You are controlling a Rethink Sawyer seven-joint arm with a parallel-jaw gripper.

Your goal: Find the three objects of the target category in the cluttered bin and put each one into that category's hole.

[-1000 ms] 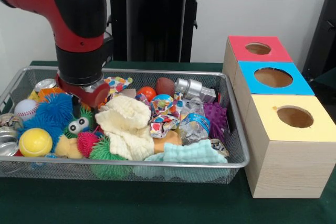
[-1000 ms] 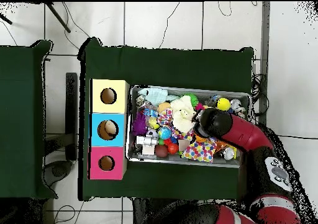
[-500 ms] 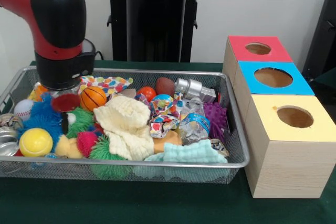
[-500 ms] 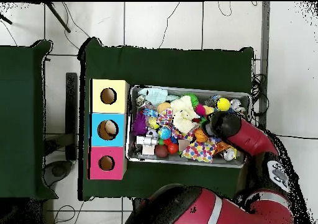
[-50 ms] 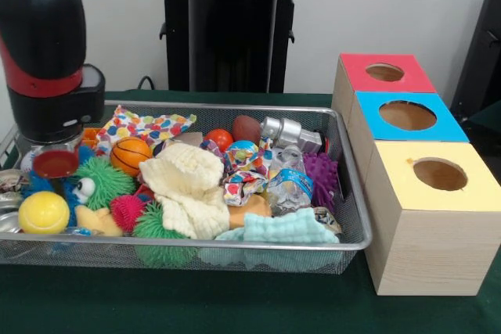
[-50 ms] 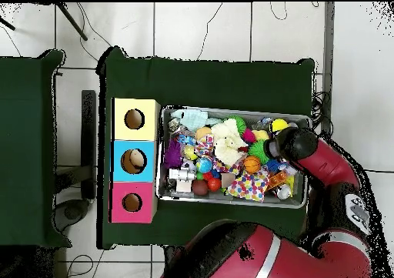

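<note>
Three holes wait unfilled while my gripper (image 5: 55, 163) hovers low over the bin's (image 5: 344, 185) end farthest from them, among soft toys, grip unreadable.

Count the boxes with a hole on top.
3, in a row beside the bin: the red box farthest from the camera in the front view, the blue box in the middle, the yellow box nearest.

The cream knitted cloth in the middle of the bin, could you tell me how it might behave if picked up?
The cream knitted cloth lies crumpled, so it probably hangs limp. It looks light. Draped over the spiky green ball, it may drag neighbours.
</note>
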